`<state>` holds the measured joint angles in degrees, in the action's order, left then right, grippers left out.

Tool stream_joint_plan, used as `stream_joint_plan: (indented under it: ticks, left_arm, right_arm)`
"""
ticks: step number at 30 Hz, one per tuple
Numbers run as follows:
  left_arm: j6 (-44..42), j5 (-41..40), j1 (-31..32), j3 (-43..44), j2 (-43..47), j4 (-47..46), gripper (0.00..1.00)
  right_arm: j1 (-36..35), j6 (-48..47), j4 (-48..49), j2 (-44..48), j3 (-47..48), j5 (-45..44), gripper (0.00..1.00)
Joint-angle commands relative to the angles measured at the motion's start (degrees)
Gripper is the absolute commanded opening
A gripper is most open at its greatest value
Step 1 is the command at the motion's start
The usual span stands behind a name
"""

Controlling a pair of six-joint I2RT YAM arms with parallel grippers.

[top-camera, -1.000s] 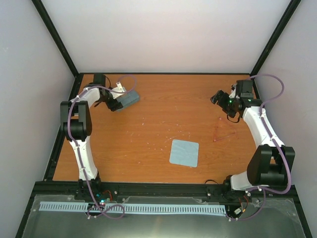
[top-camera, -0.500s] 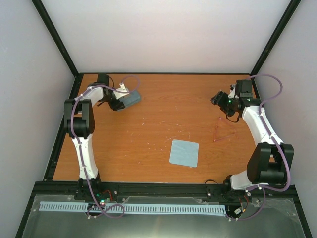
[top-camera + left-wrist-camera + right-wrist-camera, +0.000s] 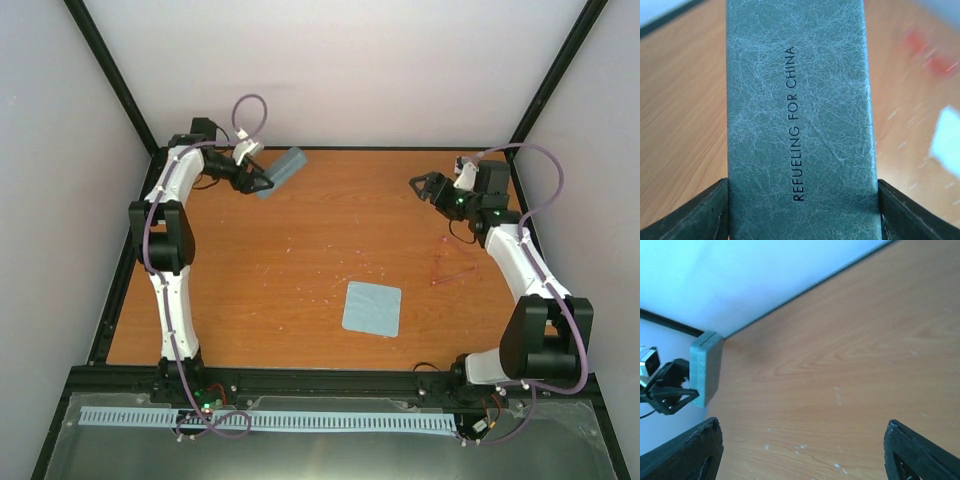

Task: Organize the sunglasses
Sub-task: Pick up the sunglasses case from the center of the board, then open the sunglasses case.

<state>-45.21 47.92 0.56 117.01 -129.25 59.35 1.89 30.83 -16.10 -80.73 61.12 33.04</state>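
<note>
Gripping the blue-grey case [image 3: 283, 170] by one end, the left gripper [image 3: 262, 183] is clamped on it at the far left corner of the bench [image 3: 300, 250]. The case sticks out from the gripper, tilted toward the back wall, and appears lifted off the wood. The left wrist view shows it filling the middle of the frame, with a dark finger [image 3: 695, 220] pressed against each long side. Its grey-green cover has a cracked, leather-like grain, and black capital letters stamped along its length read "REFUELING FOR CHINA".

The right gripper [image 3: 418, 185] hangs over the far right part of the bench. Its fingers [image 3: 685, 455] are spread wide apart with only bare wood between them. Its wrist camera looks across the bench at the case, seen end-on in the other gripper, in front of the pale wall.

The sunglasses [image 3: 438, 268] lie on the wood at the right side, beside the right arm and nearer the camera than its gripper. They show only as faint thin reddish lines, with no gripper touching them. No writing can be made out on them.

A pale blue square cloth [image 3: 372, 308] lies flat near the middle of the bench, left of the sunglasses and apart from them.
</note>
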Motion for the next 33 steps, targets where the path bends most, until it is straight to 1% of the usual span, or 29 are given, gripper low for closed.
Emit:
stream_joint_plan:
  ticks: [1,5,7,11,13,16,22,25,28,33]
  left_arm:
    - [11.68,26.78,0.50,4.64,0.93,5.86,0.27]
    - [17.30,43.56,0.50,2.13,0.88,4.87,0.27]
    - [17.29,48.13,0.77,1.34,1.05,5.37,0.26]
    - [13.23,50.92,1.55,-0.15,2.20,8.28,0.23]
    - [13.08,53.00,1.64,-1.47,3.24,8.18,0.23]
    - [12.61,52.98,1.81,-2.12,5.00,8.08,0.23]
    - [14.01,55.34,2.63,-3.97,6.78,6.53,0.21]
    - [13.77,56.07,3.08,-3.99,7.36,6.66,0.20]
    - [14.00,56.90,3.38,-3.75,7.83,6.46,0.20]
    - [15.80,57.82,3.66,-3.00,8.47,5.12,0.20]
  right_arm:
    - [-3.04,5.69,20.45,-0.47,-1.89,8.86,0.86]
    - [-9.81,9.07,27.37,-6.45,2.43,10.97,0.90]
    - [-13.86,9.83,29.26,-10.66,6.51,11.85,0.93]
    - [-20.58,10.92,30.78,-19.90,15.71,13.77,0.93]
    - [-22.32,11.34,31.41,-22.48,19.02,14.31,0.93]
    - [-24.15,11.42,31.73,-24.48,21.93,14.42,0.94]
    - [-27.09,11.75,31.16,-27.29,25.07,14.49,0.94]
    - [-28.07,11.17,30.42,-28.09,25.22,12.90,0.94]
    - [-28.29,11.22,30.70,-28.78,25.26,12.01,0.97]
    - [-28.50,11.97,32.01,-29.69,26.39,12.68,0.96]
